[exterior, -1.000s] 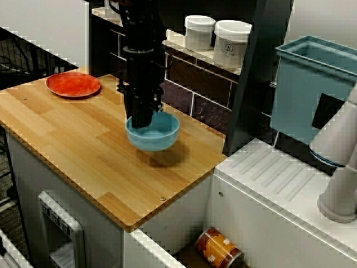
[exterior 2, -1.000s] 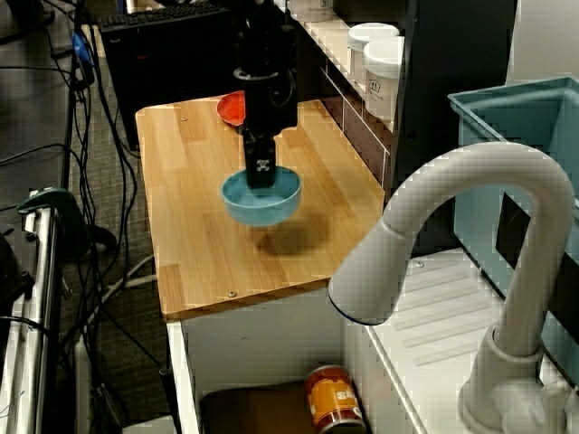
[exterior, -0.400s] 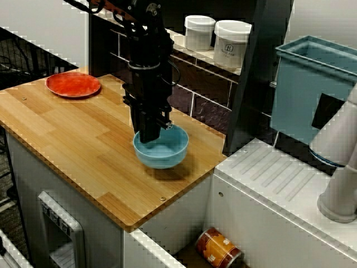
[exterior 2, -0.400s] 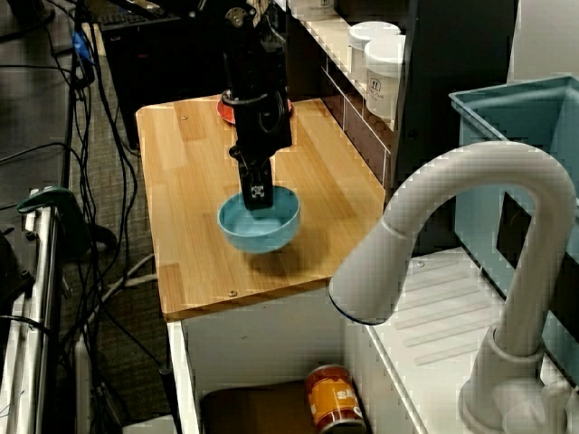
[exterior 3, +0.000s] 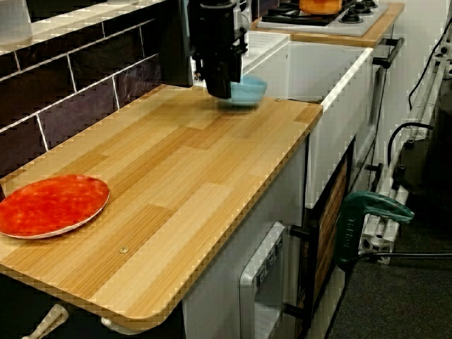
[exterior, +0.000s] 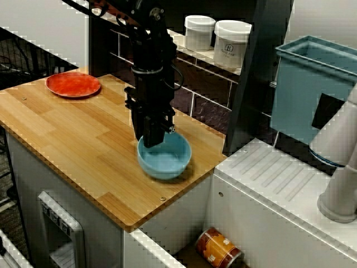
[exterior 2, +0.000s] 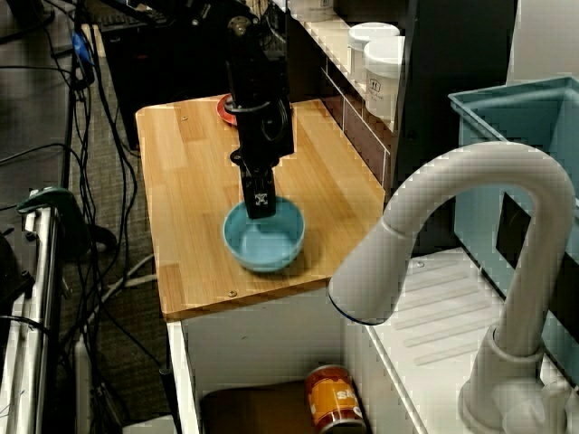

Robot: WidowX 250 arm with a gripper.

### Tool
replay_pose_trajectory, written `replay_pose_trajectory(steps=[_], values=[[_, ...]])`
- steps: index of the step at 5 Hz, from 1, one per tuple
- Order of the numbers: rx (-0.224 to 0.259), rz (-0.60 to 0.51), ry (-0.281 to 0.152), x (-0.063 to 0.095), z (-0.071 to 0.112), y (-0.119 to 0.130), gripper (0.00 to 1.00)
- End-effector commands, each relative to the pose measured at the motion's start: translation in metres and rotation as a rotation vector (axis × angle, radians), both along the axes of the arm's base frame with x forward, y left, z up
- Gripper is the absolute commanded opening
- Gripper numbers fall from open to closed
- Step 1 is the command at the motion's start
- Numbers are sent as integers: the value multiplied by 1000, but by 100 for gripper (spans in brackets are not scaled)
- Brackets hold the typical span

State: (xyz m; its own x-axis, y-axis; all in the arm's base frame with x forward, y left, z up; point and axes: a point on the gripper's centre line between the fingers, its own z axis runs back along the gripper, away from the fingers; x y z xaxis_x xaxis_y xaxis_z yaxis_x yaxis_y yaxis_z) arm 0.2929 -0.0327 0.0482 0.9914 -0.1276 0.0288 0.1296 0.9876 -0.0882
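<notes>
my black gripper is clamped on the rim of a round light-blue bowl at the wooden bench's end beside the white drainboard. whether the bowl touches the wood i cannot tell. a flat red plate lies well apart at the opposite end.

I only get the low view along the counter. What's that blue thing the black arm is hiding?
Observer: A blue bowl. The gripper pinches its rim.
Operator: Is there anything in it?
Observer: From the view over the tap, it looks empty.
Operator: What's past the counter's end?
Observer: The sink, with an orange can down inside it.
Operator: Anything over the sink?
Observer: A white tap arches over it.
</notes>
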Motion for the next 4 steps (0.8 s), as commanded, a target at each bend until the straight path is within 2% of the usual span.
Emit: replay_pose_trajectory(steps=[1, 2, 3, 4], values=[[-10, -8, -30, 6, 9, 2, 100], [-22, 6, -19, 8, 15, 5, 100], [-22, 12, -31, 7, 15, 3, 100], [-1, 16, -37, 5, 5, -3, 100]])
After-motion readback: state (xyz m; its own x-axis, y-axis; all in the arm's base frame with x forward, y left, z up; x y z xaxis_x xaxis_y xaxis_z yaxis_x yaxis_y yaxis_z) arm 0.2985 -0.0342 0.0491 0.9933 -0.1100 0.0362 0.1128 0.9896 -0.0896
